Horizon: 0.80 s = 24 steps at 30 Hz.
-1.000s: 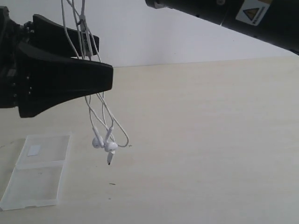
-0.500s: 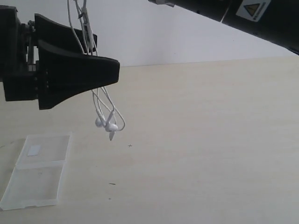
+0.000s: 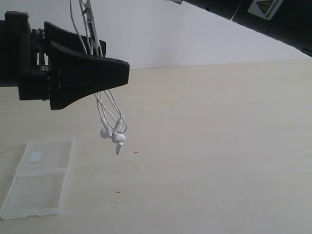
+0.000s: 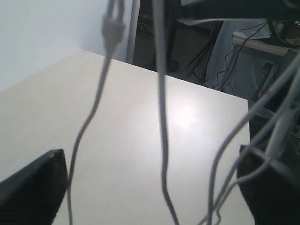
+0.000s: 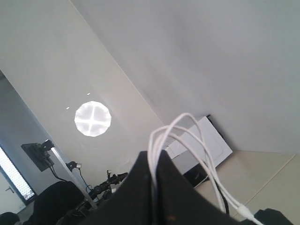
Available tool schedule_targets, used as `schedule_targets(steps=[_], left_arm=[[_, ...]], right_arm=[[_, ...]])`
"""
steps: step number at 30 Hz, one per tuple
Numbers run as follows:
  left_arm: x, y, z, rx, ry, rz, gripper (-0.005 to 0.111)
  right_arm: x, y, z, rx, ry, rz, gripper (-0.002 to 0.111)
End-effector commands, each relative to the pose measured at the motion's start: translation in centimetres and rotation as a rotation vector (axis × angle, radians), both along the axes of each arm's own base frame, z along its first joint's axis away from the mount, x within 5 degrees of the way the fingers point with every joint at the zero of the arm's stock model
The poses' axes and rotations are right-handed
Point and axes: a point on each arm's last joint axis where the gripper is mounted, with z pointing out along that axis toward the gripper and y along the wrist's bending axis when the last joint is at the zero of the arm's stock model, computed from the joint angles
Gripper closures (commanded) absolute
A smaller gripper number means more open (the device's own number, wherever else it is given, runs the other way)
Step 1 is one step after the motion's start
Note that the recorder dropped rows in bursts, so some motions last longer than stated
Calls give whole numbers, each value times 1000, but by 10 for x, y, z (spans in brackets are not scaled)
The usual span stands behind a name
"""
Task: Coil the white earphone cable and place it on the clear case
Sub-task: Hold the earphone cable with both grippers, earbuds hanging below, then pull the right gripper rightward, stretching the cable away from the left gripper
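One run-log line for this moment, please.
right gripper: shut on white earphone cable, which dangles above table | left gripper: open, strands hanging through | clear case: open flat, nothing on it

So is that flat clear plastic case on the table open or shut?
Open: the flat clear plastic case lies spread flat, both rectangular halves side by side, one bearing a small white sticker.

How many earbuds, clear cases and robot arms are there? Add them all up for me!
Earbuds: 2
Clear case: 1
Robot arms: 2
Total: 5
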Motion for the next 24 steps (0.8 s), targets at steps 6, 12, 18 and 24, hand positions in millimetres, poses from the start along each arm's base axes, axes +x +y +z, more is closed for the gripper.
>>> schedule_targets(steps=[6,12,18,24], left_arm=[[1,-1,-1,2,-1,4,57],[1,-1,-1,7,-2,3,50],[1,-1,-1,10,-3,8,69],[2,0,-2,14,-4,19,85]], right_arm=[[0,0,3,11,-19,3,108],[0,0,4,19,-17,5,108],[0,0,4,23,-18,7,108],[0,0,4,26,-18,8,108]])
